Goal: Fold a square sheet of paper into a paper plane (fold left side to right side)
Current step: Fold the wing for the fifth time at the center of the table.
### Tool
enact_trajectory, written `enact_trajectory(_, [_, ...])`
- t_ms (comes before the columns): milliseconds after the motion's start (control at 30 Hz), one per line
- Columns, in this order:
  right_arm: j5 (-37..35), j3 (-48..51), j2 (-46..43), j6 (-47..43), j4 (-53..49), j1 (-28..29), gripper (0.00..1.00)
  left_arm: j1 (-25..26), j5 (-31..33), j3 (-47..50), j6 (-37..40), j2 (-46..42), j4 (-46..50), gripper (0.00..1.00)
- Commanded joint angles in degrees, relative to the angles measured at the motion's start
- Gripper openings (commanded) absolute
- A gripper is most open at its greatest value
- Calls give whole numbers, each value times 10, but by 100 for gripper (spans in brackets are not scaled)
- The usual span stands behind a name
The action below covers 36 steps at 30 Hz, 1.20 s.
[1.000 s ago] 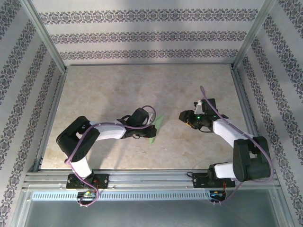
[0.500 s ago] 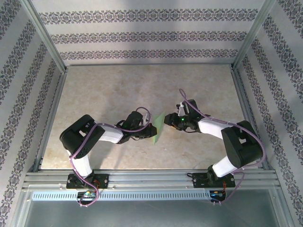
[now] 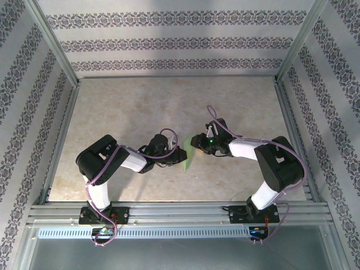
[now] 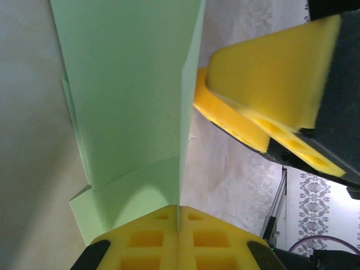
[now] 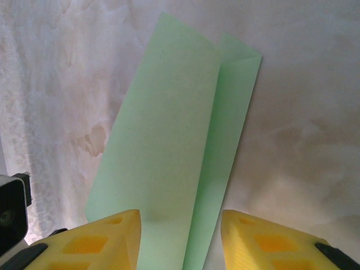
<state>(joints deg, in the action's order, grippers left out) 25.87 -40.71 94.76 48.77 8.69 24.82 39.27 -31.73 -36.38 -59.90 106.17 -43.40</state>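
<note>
Folded green paper (image 3: pixel 189 153) sits at mid-table (image 3: pixel 124 107). Left tool (image 3: pixel 180 154), at the paper's 9 o'clock, is clamped on one edge. Right tool (image 3: pixel 198 142), at 1 o'clock, has jaws well apart, one finger (image 5: pixel 107 242) each side of the paper.

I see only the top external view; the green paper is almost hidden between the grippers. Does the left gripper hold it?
Observer: Yes, the left wrist view shows the left gripper shut on the edge of the paper.
Operator: And the other one?
Observer: The right gripper is open in the right wrist view; the paper runs between its fingers, not pinched.
Operator: Is the paper flat?
Observer: No, folded: a narrower layer shows beside the wider one.
</note>
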Motion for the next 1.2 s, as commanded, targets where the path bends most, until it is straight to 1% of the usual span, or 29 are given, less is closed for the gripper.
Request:
enact_trajectory(0, [-19,-19,14,11,17,11,42,-7,-6,6,-24,16,-58,0])
enact_trajectory(267, [-27,-28,31,19,24,18,41,-9,-10,10,-40,30,-85,0])
enact_trajectory(467, [-38,-33,44,24,15,23,40,-9,-9,10,-49,38,-93,3])
enact_trajectory(600, [-50,-41,56,28,-6,28,38,-8,-7,13,-55,42,-103,10])
enact_trajectory(700, [-56,-49,69,32,-21,33,36,-9,-9,14,-57,44,-108,13])
enact_trajectory(767, [-64,-56,75,28,-38,35,36,-9,-8,16,-57,41,-111,17])
enact_trajectory(967, [-80,-60,80,15,-70,36,35,-19,2,37,-55,19,-113,27])
enact_trajectory(1067, [-79,-60,79,13,-71,36,35,-25,2,40,-43,-1,-85,37])
enact_trajectory(1167, [-78,-61,80,11,-72,36,35,-33,1,42,-36,-18,-64,39])
